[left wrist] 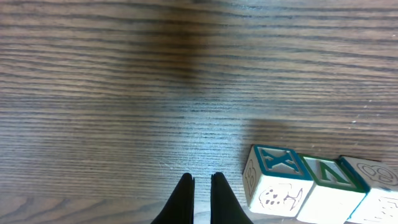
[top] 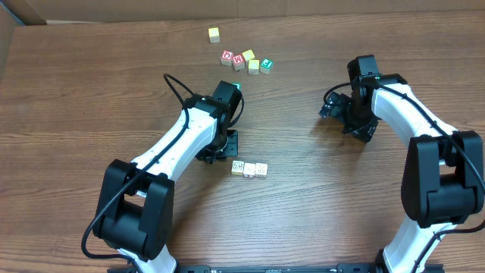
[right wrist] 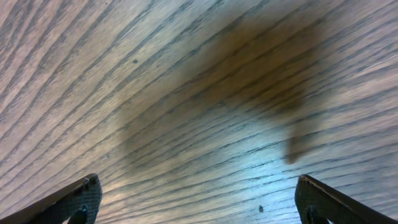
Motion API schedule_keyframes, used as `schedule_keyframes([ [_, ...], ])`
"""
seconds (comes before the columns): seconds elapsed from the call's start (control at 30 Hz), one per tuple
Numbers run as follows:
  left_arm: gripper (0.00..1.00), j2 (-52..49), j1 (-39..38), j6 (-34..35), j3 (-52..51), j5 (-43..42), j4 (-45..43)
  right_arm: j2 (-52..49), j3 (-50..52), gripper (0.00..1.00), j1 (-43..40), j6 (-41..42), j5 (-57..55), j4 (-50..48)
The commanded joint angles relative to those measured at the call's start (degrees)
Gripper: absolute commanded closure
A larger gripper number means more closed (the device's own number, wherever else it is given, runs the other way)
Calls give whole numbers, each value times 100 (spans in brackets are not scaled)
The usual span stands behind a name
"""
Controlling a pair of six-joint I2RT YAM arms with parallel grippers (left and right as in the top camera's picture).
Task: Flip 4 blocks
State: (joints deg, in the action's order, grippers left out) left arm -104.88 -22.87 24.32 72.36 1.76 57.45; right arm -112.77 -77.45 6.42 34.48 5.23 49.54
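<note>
Three pale blocks lie side by side in a row (top: 249, 169) near the table's middle. In the left wrist view they sit at the lower right: one with a blue X top (left wrist: 273, 177), one with a green-edged top (left wrist: 329, 183), and a third (left wrist: 376, 177) cut off by the frame edge. My left gripper (top: 226, 145) (left wrist: 202, 179) is shut with nothing in it, low over the wood just left of the X block and not touching it. My right gripper (top: 327, 108) (right wrist: 198, 186) hangs open over bare wood at the right, far from any block. A green-faced cube (top: 266, 65) lies at the back.
At the back centre is a cluster of cubes: a red O cube (top: 226, 57), a red W cube (top: 238, 60), two yellow cubes (top: 251, 61), and a lone yellow cube (top: 214, 34) farther back. Cardboard walls border the table's far edge.
</note>
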Motion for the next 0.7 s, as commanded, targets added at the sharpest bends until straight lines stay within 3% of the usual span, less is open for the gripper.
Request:
schedule_keyframes([
  [0.0,96,138,7,-72,-31,-96,-116,164,-57,0,-7,-2,151,-98],
  [0.17,96,138,9,-249,-31,-199,-188,166,-90,0,-9,-17,793,-28],
  [0.2,96,138,9,-247,-31,-201,-190,168,-142,24,-13,-103,997,46],
  [0.23,96,138,9,-247,-31,-199,-186,175,-243,96,-11,-321,1478,393],
  [0.5,96,138,9,-247,-33,-197,-181,317,-238,96,575,-470,1665,1696],
  [0.67,96,138,9,-240,-125,-199,-186,317,-46,96,1408,-560,1665,1639],
])
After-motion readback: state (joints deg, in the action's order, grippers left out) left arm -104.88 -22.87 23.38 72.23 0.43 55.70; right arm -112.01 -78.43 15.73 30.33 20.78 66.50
